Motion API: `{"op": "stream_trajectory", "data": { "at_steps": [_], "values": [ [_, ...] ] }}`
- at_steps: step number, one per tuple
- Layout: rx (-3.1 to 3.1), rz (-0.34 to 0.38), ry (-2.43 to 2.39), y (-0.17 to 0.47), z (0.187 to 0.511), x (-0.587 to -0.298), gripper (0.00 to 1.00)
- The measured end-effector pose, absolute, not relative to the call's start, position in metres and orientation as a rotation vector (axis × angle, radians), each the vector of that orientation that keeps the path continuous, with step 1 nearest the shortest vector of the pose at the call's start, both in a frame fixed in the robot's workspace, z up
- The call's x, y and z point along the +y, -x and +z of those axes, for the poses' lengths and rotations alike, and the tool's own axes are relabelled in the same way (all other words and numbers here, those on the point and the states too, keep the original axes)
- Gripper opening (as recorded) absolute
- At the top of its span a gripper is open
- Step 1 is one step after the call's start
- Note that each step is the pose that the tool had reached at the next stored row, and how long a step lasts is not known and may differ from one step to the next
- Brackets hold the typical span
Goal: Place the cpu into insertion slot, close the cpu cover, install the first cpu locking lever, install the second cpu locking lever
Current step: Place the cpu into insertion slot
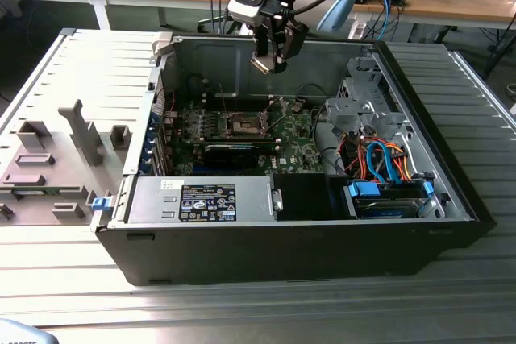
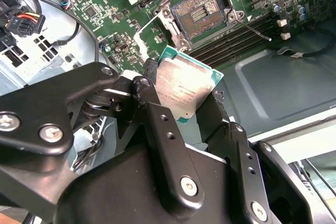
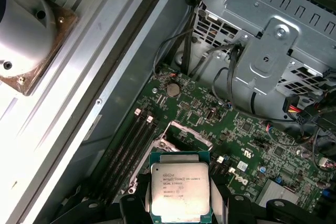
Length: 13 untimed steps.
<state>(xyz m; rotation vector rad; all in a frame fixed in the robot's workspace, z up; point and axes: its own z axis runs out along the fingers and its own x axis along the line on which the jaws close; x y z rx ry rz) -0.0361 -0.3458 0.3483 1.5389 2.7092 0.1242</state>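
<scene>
My gripper (image 1: 270,62) hangs above the open computer case, shut on the cpu (image 2: 184,90), a flat square chip with a pale metal face and green edge. In both wrist views the black fingers (image 2: 157,114) press on two opposite sides of the cpu (image 3: 180,190). Below, on the green motherboard, the insertion slot (image 2: 202,11) lies open with its dark pin field bare. The slot (image 1: 242,125) is lower than the gripper and slightly toward the exterior view's left. The cpu cover (image 3: 185,134) stands raised beside the slot. A thin locking lever (image 2: 252,27) sticks out from the slot's edge.
Long black memory slots (image 3: 128,145) flank the socket. A metal drive cage (image 1: 363,102) with bundled cables (image 1: 379,163) fills the case at the exterior view's right. A power supply box (image 1: 205,199) sits at the case front. Grey fixture blocks (image 1: 81,130) stand outside on the exterior view's left.
</scene>
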Motion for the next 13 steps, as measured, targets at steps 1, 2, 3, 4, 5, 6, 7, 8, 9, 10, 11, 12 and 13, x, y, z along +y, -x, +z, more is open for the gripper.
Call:
{"op": "stream_trajectory", "data": {
  "at_steps": [1,2,3,4,5,6,7,8,9,10,11,12,13],
  "values": [
    [2.709,0.124,-1.539,0.0361,0.3483,-0.3458,0.54],
    [2.708,0.124,-1.54,0.0361,0.3483,-0.3458,0.54],
    [2.708,0.124,-1.541,0.0361,0.3483,-0.3458,0.54],
    [2.708,0.124,-1.541,0.0361,0.3483,-0.3458,0.54],
    [2.707,0.124,-1.542,0.0361,0.3483,-0.3458,0.54],
    [2.707,0.124,-1.542,0.0361,0.3483,-0.3458,0.54],
    [2.707,0.124,-1.543,0.0361,0.3483,-0.3458,0.54],
    [2.706,0.124,-1.544,0.0361,0.3483,-0.3458,0.54],
    [2.706,0.124,-1.544,0.0361,0.3483,-0.3458,0.54],
    [2.705,0.124,-1.546,0.0361,0.3482,-0.3458,0.54],
    [2.705,0.124,-1.547,0.0361,0.3482,-0.3458,0.54],
    [2.704,0.124,-1.547,0.0361,0.3482,-0.3458,0.54],
    [2.704,0.124,-1.548,0.0361,0.3482,-0.3458,0.54]
  ]
}}
